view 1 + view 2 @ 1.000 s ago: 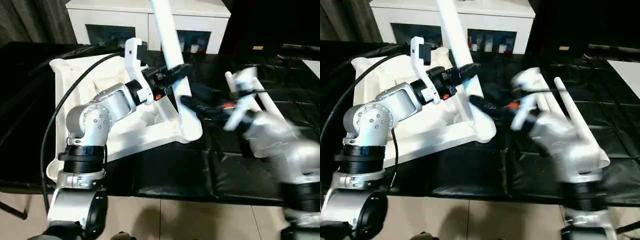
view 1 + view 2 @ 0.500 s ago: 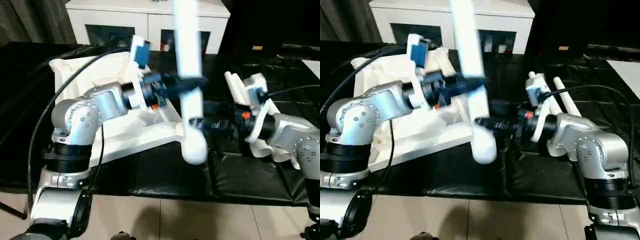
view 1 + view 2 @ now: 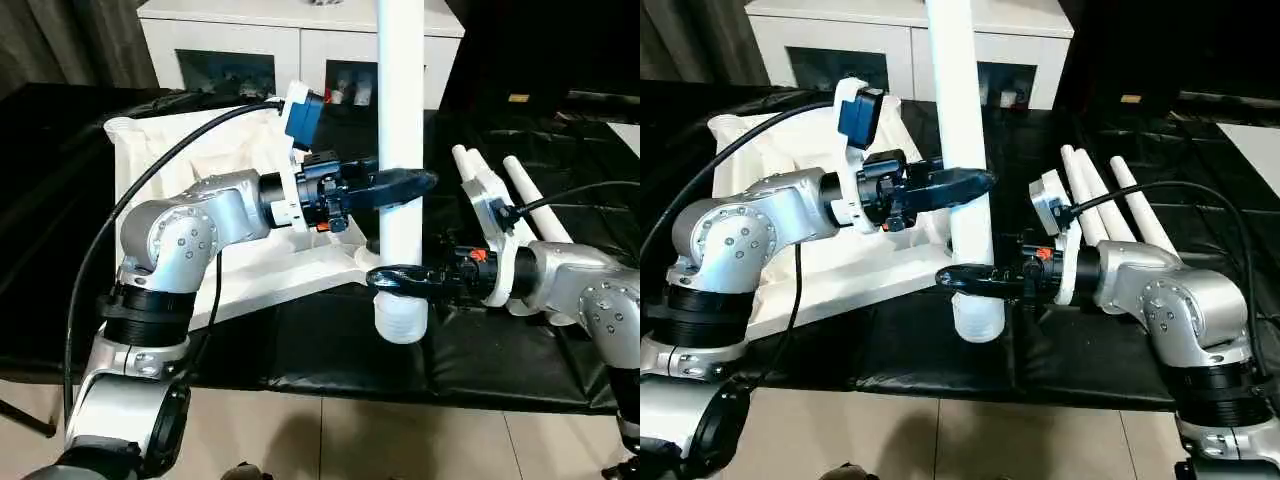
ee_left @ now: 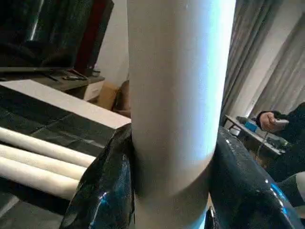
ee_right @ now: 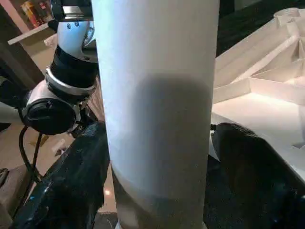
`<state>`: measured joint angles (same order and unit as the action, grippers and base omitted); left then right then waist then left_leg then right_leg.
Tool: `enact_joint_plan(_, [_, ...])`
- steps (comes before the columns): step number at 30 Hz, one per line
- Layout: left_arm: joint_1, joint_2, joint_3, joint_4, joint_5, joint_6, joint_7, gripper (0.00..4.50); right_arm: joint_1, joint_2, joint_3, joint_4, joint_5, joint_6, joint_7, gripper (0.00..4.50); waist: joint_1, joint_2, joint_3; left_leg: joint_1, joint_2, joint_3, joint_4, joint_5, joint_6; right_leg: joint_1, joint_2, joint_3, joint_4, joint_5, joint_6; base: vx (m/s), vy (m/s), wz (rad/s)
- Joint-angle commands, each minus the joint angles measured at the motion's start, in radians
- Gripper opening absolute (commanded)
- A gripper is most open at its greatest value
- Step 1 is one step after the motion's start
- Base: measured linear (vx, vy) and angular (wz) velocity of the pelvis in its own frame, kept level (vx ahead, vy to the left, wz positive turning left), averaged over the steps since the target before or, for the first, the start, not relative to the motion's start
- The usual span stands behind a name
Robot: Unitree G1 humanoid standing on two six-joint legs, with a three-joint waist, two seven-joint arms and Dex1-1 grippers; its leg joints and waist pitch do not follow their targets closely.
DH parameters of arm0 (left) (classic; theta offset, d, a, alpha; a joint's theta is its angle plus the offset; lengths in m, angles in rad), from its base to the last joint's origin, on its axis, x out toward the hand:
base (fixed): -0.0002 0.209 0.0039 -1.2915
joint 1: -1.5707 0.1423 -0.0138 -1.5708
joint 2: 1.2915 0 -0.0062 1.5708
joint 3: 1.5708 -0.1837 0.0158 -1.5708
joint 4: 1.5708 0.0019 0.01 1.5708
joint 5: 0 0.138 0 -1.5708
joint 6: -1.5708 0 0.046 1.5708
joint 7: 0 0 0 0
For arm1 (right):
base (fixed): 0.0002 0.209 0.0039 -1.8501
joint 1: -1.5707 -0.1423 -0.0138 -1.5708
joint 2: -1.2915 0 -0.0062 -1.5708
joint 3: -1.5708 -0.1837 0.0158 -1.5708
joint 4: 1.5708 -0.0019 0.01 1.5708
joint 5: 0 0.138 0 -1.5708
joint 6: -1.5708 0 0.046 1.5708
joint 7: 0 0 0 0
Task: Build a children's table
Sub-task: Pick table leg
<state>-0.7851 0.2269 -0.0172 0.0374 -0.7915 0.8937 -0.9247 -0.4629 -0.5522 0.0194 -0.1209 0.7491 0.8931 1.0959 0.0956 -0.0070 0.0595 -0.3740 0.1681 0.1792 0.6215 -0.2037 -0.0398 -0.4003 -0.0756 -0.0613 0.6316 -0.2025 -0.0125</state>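
Observation:
A white leg (image 3: 402, 110) of the children's table stands upright above the table's front part, wide end (image 3: 400, 318) down. My left gripper (image 3: 402, 185) is shut on its middle, and its fingers (image 4: 100, 191) press both sides. Lower down, my right gripper (image 3: 400, 278) is closing on the same leg, with a finger (image 5: 81, 176) at each side. The white tabletop (image 3: 860, 270) lies underside up behind the leg, partly hidden by my left arm. Its ribs (image 5: 267, 76) are seen past the leg. Three more legs (image 3: 1090, 195) lie side by side on the right.
A black padded work table (image 3: 300, 350) carries everything, and its front edge is close below the leg's lower end. A white cabinet (image 3: 250, 40) stands behind it. A black cable (image 3: 150, 175) arcs over the tabletop. A person's hand (image 4: 269, 121) shows far off.
The leg has swung from a lean to upright and come forward with my left gripper. My right gripper has come in from the right and is closing on the leg's lower part.

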Motion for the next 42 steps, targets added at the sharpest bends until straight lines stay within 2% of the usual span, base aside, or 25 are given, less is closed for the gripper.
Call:
enact_joint_plan(1, [-0.013,0.011,-0.01,-0.02,-0.003,-0.01,-0.02,1.85,0.009,-0.015,0.008,-0.035,0.014,0.011,0.009,3.21,0.004,-0.016,-0.074,0.009,0.055,-0.018,-0.066,-0.012,0.061,0.063,-0.073,0.05,-0.06,-0.042,-0.256,0.0,0.0,0.0])
enact_joint_plan(9, [-0.009,0.015,-0.017,-0.012,0.017,-0.022,-0.014,1.85,0.004,0.009,0.016,-0.026,-0.02,-0.022,-0.029,2.47,0.005,-0.016,-0.076,0.009,0.055,-0.017,-0.065,-0.005,0.058,0.062,-0.073,0.05,-0.058,-0.032,-0.257,0.0,0.0,0.0])
enact_joint_plan(11, [-0.016,0.004,-0.007,0.005,0.043,-0.031,0.038,2.41,-0.002,0.027,0.018,-0.015,-0.041,-0.045,-0.056,2.32,0.005,-0.014,-0.076,0.009,0.057,-0.018,-0.064,-0.007,0.055,0.062,-0.074,0.05,-0.058,-0.031,-0.256,0.0,0.0,0.0])
enact_joint_plan(14, [-0.023,-0.01,0.015,0.021,0.04,-0.026,0.075,2.61,-0.008,0.045,0.023,-0.008,-0.078,-0.078,-0.098,2.03,0.005,-0.014,-0.076,0.009,0.055,-0.018,-0.065,-0.007,0.049,0.063,-0.073,0.05,-0.058,-0.029,-0.255,0.0,0.0,0.0])
enact_joint_plan(15, [-0.022,-0.013,0.02,0.018,0.042,-0.032,0.085,2.76,-0.012,0.059,0.025,-0.002,-0.109,-0.105,-0.133,1.97,0.005,-0.014,-0.076,0.009,0.055,-0.018,-0.064,-0.004,0.043,0.061,-0.073,0.05,-0.057,-0.028,-0.252,0.0,0.0,0.0])
enact_joint_plan(16, [-0.022,-0.013,0.02,0.018,0.042,-0.032,0.085,2.91,-0.012,0.059,0.025,-0.002,-0.109,-0.105,-0.133,1.94,0.004,-0.014,-0.076,0.008,0.055,-0.018,-0.065,-0.004,0.041,0.062,-0.073,0.05,-0.057,-0.028,-0.252,0.0,0.0,0.0])
enact_joint_plan(17, [-0.022,-0.023,0.029,0.016,0.054,-0.042,0.125,2.99,-0.023,0.086,0.037,0.017,-0.176,-0.164,-0.206,1.92,0.004,-0.012,-0.076,0.01,0.056,-0.018,-0.065,-0.006,0.039,0.06,-0.073,0.05,-0.057,-0.026,-0.252,0.0,0.0,0.0])
enact_joint_plan(19, [-0.025,-0.042,0.042,0.021,0.068,-0.048,0.176,3.05,-0.033,0.109,0.059,0.032,-0.241,-0.208,-0.275,1.89,0.001,-0.01,-0.076,0.01,0.054,-0.018,-0.065,-0.007,0.029,0.06,-0.071,0.049,-0.058,-0.022,-0.252,0.0,0.0,0.0])
enact_joint_plan(20, [-0.029,-0.068,0.057,0.036,0.093,-0.066,0.246,3.34,-0.037,0.126,0.081,0.04,-0.292,-0.243,-0.324,1.89,-0.001,-0.012,-0.076,0.009,0.054,-0.018,-0.066,-0.011,0.025,0.062,-0.072,0.05,-0.058,-0.023,-0.248,0.0,0.0,0.0])
enact_joint_plan(28, [-0.026,-0.137,0.074,0.051,0.16,-0.121,0.424,3.91,-0.064,0.211,0.098,0.095,-0.398,-0.311,-0.486,1.88,-0.005,-0.011,-0.077,0.009,0.053,-0.018,-0.066,-0.015,0.026,0.064,-0.069,0.049,-0.059,0.001,-0.245,0.0,0.0,0.0])
enact_joint_plan(32, [-0.027,-0.155,0.071,0.061,0.219,-0.156,0.492,3.91,-0.076,0.253,0.095,0.116,-0.422,-0.337,-0.542,1.88,-0.007,-0.01,-0.077,0.007,0.054,-0.018,-0.066,-0.012,0.04,0.065,-0.07,0.05,-0.058,0.019,-0.241,0.0,0.0,0.0])
enact_joint_plan(33, [-0.026,-0.16,0.071,0.064,0.226,-0.167,0.502,3.65,-0.078,0.259,0.097,0.119,-0.43,-0.342,-0.545,1.88,-0.007,-0.01,-0.076,0.008,0.054,-0.018,-0.066,-0.014,0.04,0.064,-0.069,0.05,-0.059,0.013,-0.24,0.0,0.0,0.0])
enact_joint_plan(34, [-0.025,-0.166,0.074,0.065,0.227,-0.174,0.508,3.58,-0.08,0.265,0.097,0.121,-0.434,-0.344,-0.548,1.88,-0.007,-0.012,-0.076,0.008,0.053,-0.018,-0.066,-0.02,0.039,0.066,-0.069,0.05,-0.06,0.005,-0.237,0.0,0.0,0.0])
enact_joint_plan(38, [-0.023,-0.172,0.076,0.066,0.223,-0.178,0.512,3.45,-0.082,0.274,0.102,0.122,-0.437,-0.349,-0.549,1.88,-0.007,-0.01,-0.076,0.009,0.055,-0.018,-0.067,-0.022,0.036,0.063,-0.069,0.05,-0.058,0.008,-0.238,0.0,0.0,0.0])
enact_joint_plan(39, [-0.023,-0.174,0.077,0.066,0.218,-0.177,0.514,3.16,-0.083,0.275,0.102,0.122,-0.436,-0.35,-0.55,1.88,-0.007,-0.009,-0.076,0.009,0.055,-0.019,-0.068,-0.024,0.036,0.063,-0.069,0.05,-0.058,0.007,-0.239,0.0,0.0,0.0])
enact_joint_plan(42, [-0.022,-0.178,0.079,0.065,0.215,-0.179,0.52,3.12,-0.084,0.28,0.1,0.124,-0.439,-0.353,-0.554,1.88,-0.007,-0.009,-0.076,0.009,0.054,-0.018,-0.067,-0.019,0.04,0.064,-0.069,0.051,-0.057,0.022,-0.244,0.0,0.0,0.0])
